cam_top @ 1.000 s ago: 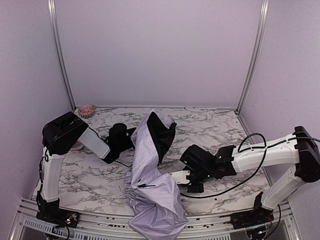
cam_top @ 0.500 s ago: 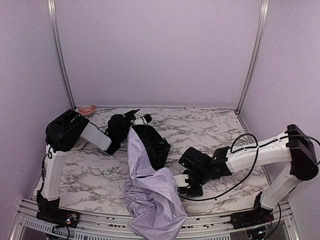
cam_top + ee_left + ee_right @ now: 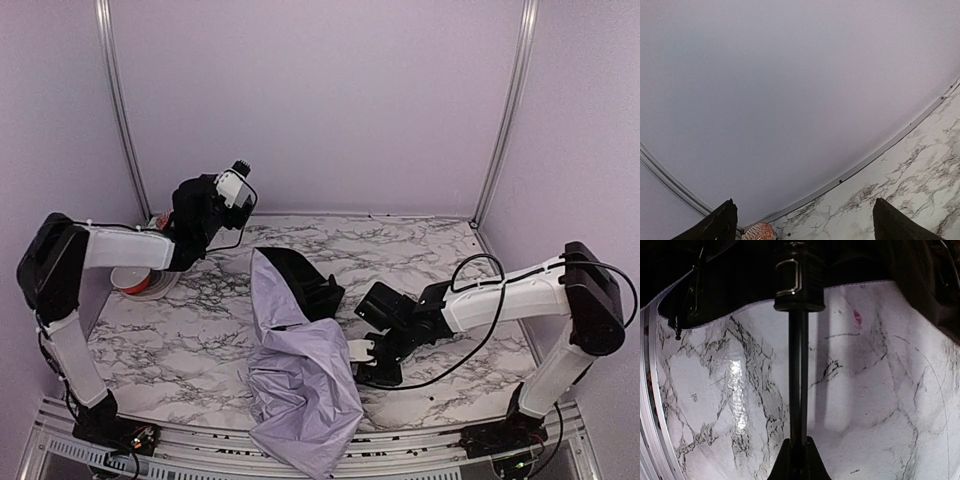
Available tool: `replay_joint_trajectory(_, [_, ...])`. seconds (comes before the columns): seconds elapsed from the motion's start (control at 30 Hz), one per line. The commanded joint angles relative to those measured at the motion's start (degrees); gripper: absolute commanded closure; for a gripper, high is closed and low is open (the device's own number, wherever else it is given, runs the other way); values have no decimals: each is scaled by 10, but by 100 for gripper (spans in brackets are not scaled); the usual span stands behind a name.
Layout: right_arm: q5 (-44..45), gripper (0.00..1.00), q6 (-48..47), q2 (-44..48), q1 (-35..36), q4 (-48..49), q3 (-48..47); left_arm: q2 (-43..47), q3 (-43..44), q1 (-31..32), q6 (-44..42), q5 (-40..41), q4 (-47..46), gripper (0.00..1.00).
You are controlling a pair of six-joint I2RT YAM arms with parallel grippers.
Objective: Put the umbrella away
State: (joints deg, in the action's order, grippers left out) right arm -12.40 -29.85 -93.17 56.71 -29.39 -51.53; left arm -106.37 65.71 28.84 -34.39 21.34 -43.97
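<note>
no readable text, no labels, no numbers

The umbrella [image 3: 300, 375] lies on the table [image 3: 190, 345] near its front middle, and part of its canopy hangs over the front edge. Just right of the umbrella, the right gripper [image 3: 366, 357] sits low on the table, with the umbrella's shaft [image 3: 798, 365] between its fingers. The left gripper [image 3: 236, 186] hangs well behind and left of the umbrella, above the table. A small dish [image 3: 759, 232] sits in the back left corner, farther left of the umbrella.
</note>
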Motion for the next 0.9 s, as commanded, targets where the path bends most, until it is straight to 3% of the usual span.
replay_joint_trajectory(0.0, [-17,100,20,-42,-15,-7,-2,201,-104,47,108,-203,182,9])
replay_joint_trajectory(0.1, [33,97,35,-44,-19,8,-12,297,-183,68,151,-401,210,9])
replay_joint_trajectory(0.17, [73,83,42,-31,-19,27,-19,326,-210,80,170,-441,227,9])
replay_joint_trajectory(0.27, [115,53,42,-2,-21,54,-33,343,-222,111,166,-413,270,10])
replay_joint_trajectory(0.4, [154,29,46,41,-22,89,-37,347,-225,131,163,-347,335,11])
replay_joint_trajectory(0.47, [175,3,48,70,-24,93,-33,347,-219,140,166,-321,373,11])
replay_joint_trajectory(0.57, [220,0,48,130,-24,84,-19,368,-208,155,201,-249,392,9])
replay_joint_trajectory(0.73, [300,0,61,253,-52,104,-11,427,-194,155,286,-195,376,4])
replay_joint_trajectory(0.8, [228,0,99,281,-103,137,-36,434,-189,155,307,-162,385,4])
replay_joint_trajectory(0.87, [84,6,164,272,-146,181,-74,438,-183,155,328,-115,399,4])
